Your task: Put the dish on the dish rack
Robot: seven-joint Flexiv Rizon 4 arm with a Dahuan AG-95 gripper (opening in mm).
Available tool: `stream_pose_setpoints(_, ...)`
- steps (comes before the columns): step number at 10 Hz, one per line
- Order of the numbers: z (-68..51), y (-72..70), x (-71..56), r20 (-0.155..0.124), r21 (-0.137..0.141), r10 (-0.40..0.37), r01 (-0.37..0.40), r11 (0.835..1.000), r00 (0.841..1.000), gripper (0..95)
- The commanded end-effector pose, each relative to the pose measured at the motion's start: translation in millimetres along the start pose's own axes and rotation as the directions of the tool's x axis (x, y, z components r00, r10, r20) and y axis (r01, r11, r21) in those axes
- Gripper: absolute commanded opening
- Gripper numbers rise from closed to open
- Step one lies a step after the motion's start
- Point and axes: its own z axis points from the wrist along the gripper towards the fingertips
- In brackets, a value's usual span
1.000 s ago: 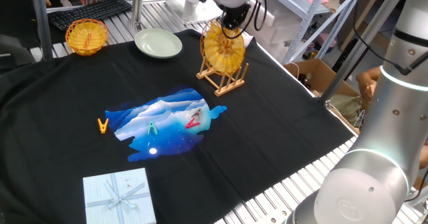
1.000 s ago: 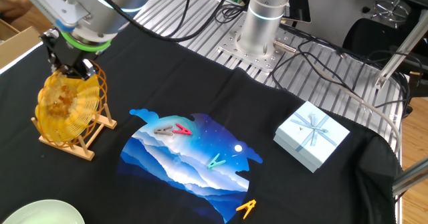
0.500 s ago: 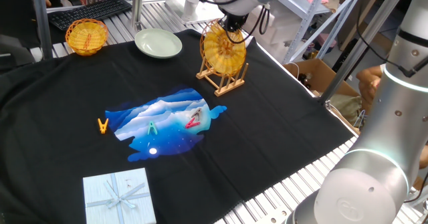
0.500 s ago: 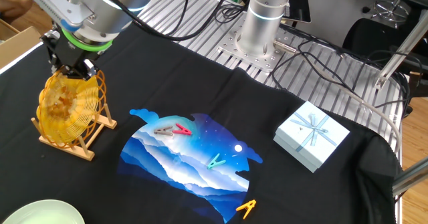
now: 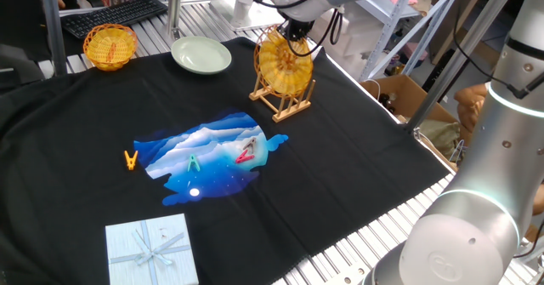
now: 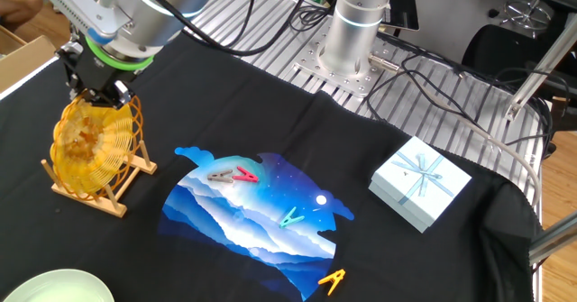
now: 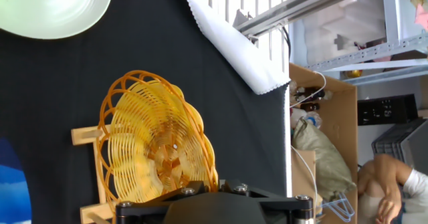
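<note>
The golden woven dish (image 5: 285, 61) stands on edge between the pegs of the light-wood dish rack (image 5: 289, 108) near the back edge of the black cloth. My gripper (image 5: 293, 37) sits at the dish's top rim, shut on it. In the other fixed view the gripper (image 6: 97, 93) meets the upper edge of the dish (image 6: 88, 149) above the rack (image 6: 90, 194). From the hand view the dish (image 7: 157, 144) fills the middle, its rim running up between the jaws of the gripper (image 7: 180, 180), with the rack (image 7: 83, 136) behind it.
A pale green plate (image 5: 201, 54) and a small yellow basket (image 5: 110, 45) lie at the back. A blue cloth (image 5: 212, 156) with clothespins, an orange clip (image 5: 131, 159) and a gift box (image 5: 151, 249) lie nearer. A cardboard box (image 5: 404, 94) stands beyond the table's right edge.
The arm's wrist has stayed still above the rack. The dish stays upright in the rack with the gripper still at its rim.
</note>
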Motion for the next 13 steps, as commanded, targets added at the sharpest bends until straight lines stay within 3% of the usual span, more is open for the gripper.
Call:
stream_pose_setpoints(1, 0.3, -0.4, -0.5, 0.001, -0.004, -0.019, 0.019, 1.0, 1.0, 0.0)
stream_pose_setpoints(5, -2.6, -1.7, 0.7, 0.006, -0.02, -0.058, 0.058, 0.998, 0.998, 0.0)
stream_pose_setpoints(13, -8.6, 3.5, 8.1, 0.017, -0.013, -0.049, 0.049, 0.999, 0.999, 0.0)
